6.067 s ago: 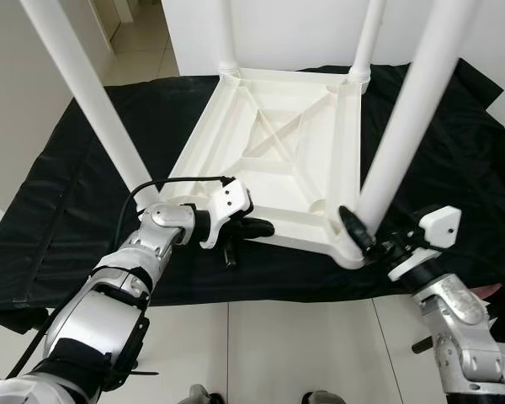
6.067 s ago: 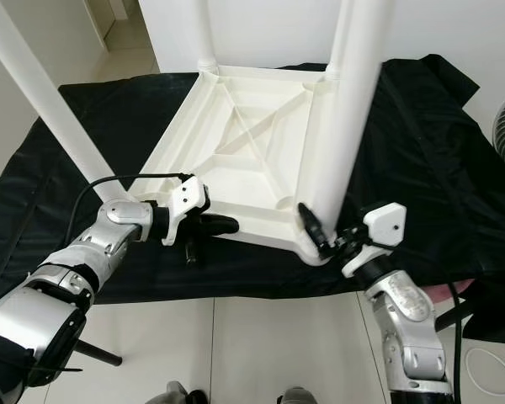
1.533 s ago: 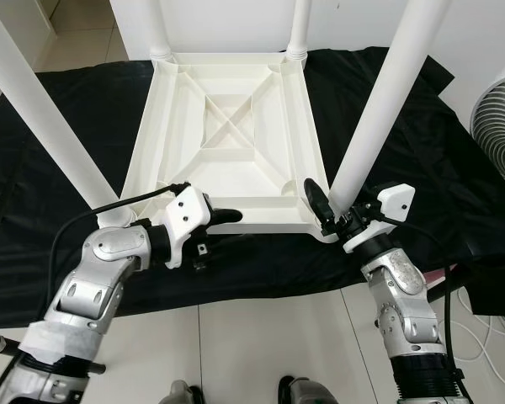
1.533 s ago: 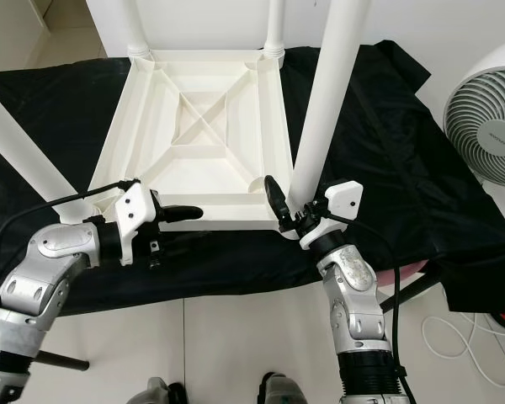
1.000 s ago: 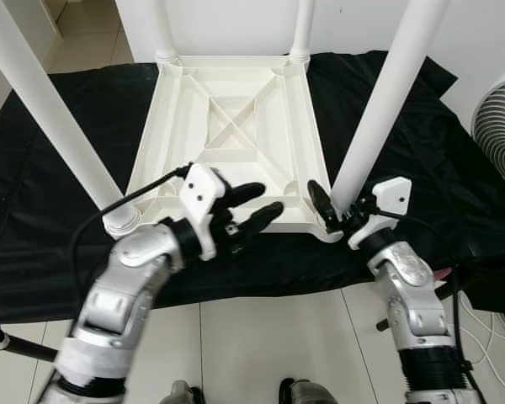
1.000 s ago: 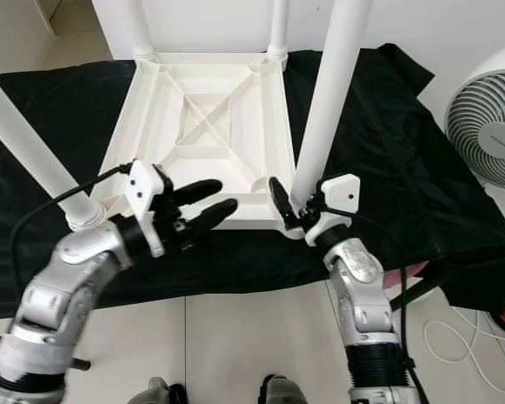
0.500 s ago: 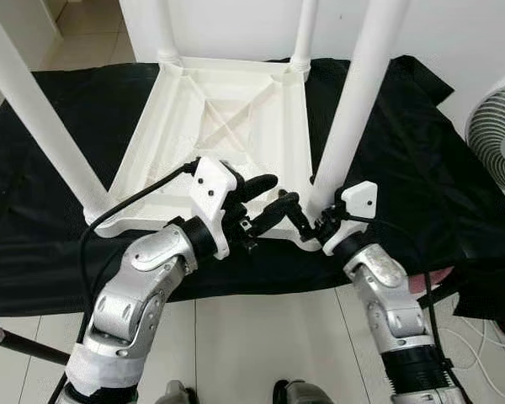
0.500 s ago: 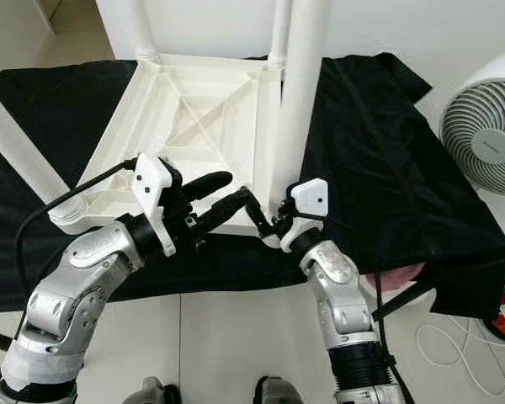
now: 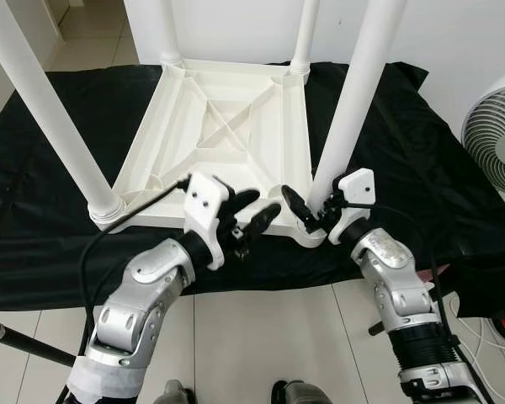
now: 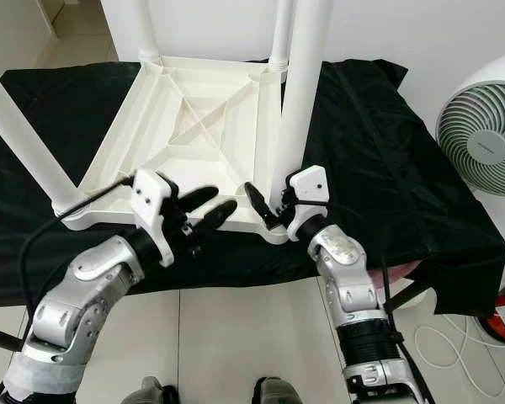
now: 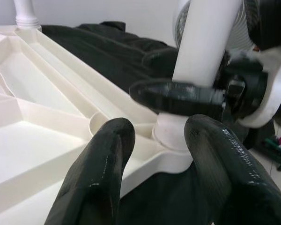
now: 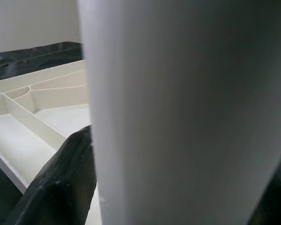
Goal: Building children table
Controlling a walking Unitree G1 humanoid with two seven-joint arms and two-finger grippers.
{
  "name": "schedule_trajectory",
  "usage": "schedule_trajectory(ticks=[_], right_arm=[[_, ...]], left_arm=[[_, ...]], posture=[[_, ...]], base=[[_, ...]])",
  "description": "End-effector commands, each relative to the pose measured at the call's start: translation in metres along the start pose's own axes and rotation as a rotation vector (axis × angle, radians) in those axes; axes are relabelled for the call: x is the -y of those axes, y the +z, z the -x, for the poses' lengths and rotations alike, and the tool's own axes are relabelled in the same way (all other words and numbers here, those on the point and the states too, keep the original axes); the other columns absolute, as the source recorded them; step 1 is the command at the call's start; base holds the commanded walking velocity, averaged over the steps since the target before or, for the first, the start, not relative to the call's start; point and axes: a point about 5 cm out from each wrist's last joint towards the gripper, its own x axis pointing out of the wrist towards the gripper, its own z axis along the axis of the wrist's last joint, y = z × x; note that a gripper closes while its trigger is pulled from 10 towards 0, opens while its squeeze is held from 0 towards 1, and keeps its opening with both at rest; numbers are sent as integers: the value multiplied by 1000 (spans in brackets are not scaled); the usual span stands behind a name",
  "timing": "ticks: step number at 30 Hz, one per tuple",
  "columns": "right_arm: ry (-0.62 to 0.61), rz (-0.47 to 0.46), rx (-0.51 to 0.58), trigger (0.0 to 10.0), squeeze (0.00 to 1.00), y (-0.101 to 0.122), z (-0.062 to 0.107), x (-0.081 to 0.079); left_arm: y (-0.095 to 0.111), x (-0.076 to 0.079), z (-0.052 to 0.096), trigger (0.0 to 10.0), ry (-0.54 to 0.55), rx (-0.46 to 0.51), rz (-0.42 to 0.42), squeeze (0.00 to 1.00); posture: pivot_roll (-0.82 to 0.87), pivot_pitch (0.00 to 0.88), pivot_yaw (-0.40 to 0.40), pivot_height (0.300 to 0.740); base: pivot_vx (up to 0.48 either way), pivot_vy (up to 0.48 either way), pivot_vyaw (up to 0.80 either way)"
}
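A white plastic children's table lies upside down on a black cloth, its legs standing up. My right gripper is at the base of the near right leg, shut on it; one finger presses against the leg, the other is mostly hidden behind it. My left gripper hovers open over the table's near edge, just left of that leg's socket, with nothing between its fingers.
The near left leg rises beside my left arm, and two more legs stand at the far corners. A white fan stands at the right. White tiled floor lies below the cloth's near edge, with a cable at the right.
My left gripper has risen from the near left part of the table's edge and moved right, towards the near right leg. The right gripper stays on that leg. The camera has shifted.
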Motion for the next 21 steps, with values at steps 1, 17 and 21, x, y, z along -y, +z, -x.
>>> schedule_trajectory(ticks=[1, 17, 21], right_arm=[[61, 0, -8, 10000, 0, 2, 2, 1], [175, 2, -68, 0, 0, -9, 15, 9], [156, 0, -70, 0, 0, -9, 16, 10]], left_arm=[[-15, 2, 4, 10000, -17, -54, -19, 0], [-20, 10, 3, 10000, -42, -50, -39, 0], [-19, 9, 2, 10000, -39, -42, -44, 0]], posture=[[-75, 83, 12, 740], [-84, 73, 19, 740], [-84, 73, 19, 740]], base=[[0, 0, 0], [0, 0, 0], [0, 0, 0]])
